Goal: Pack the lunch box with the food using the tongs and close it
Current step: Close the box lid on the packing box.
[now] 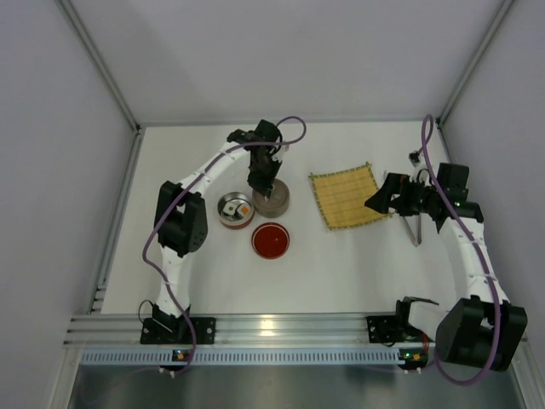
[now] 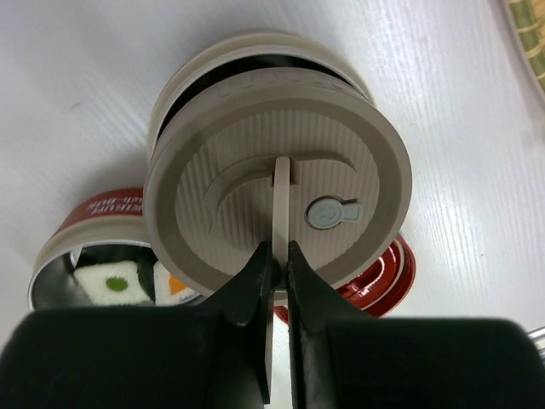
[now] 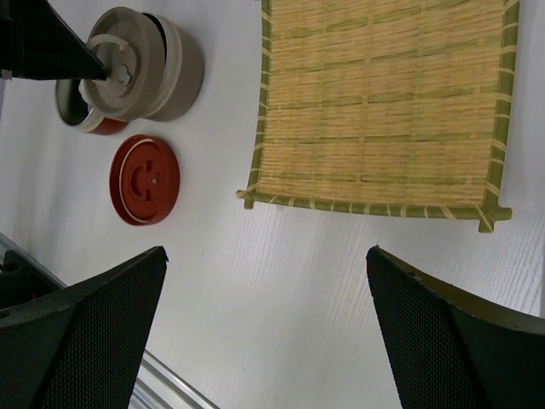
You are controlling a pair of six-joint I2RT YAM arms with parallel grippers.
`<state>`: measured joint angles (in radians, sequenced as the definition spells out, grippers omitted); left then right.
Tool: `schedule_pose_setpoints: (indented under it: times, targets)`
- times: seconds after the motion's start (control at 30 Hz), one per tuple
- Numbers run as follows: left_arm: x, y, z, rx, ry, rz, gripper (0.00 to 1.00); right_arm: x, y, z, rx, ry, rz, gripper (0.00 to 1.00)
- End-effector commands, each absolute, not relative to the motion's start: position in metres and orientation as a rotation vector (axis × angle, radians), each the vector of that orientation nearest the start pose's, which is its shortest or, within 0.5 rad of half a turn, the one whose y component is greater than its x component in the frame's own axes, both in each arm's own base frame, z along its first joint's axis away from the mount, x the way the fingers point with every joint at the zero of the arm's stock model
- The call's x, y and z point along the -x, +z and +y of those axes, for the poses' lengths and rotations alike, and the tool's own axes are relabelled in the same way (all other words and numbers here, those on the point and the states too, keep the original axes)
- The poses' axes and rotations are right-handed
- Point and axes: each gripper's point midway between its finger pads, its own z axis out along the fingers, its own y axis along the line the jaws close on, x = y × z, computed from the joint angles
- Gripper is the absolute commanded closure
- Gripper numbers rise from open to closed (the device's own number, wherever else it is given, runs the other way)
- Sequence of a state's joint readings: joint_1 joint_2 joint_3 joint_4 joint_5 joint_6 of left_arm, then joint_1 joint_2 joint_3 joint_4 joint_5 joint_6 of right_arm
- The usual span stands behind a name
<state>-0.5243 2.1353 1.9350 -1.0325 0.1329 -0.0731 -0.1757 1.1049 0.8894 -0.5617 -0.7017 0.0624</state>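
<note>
Sushi [image 2: 111,285] in red tin [image 2: 102,209], beige lid [image 2: 341,145] gripped

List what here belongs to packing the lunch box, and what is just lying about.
Job: round silver tin with red band, holding white sushi cubes; flat round red lid; slim grey metal tongs; beige ribbed lid, gripped by left claw, over beige round tub.
Lying about: yellow bamboo mat.

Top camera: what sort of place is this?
Probably a lab robot cell, not a kitchen: white table, plain walls on metal framing, left arm and right arm bolted to a rail.
</note>
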Motion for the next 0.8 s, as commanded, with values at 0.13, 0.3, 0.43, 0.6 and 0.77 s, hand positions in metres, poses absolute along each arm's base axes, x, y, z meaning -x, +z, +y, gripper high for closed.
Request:
schedule_pose_setpoints:
  times: [0.13,0.3,0.43,0.6,0.77]
  targets:
    - [-0.393,0.151,-0.232,-0.255,-0.209,2.648,1.0,-0.296,0.193,0.058,0.096,0.717,2.161,0.01]
    - [-0.391,0.149,-0.236,-0.176,-0.235,2.666,1.0,-0.297,0.193,0.058,0.09,0.721,2.163,0.01]
    - [-0.395,0.151,-0.24,-0.143,-0.257,2.661,1.0,-0.297,0.192,0.057,0.087,0.719,2.165,0.01]
    - [-0.392,0.141,-0.246,-0.082,-0.25,2.689,1.0,-0.298,0.191,0.057,0.087,0.715,2.169,0.01]
    - [-0.391,0.142,-0.255,-0.035,-0.329,2.684,1.0,-0.297,0.19,0.057,0.081,0.716,2.17,0.01]
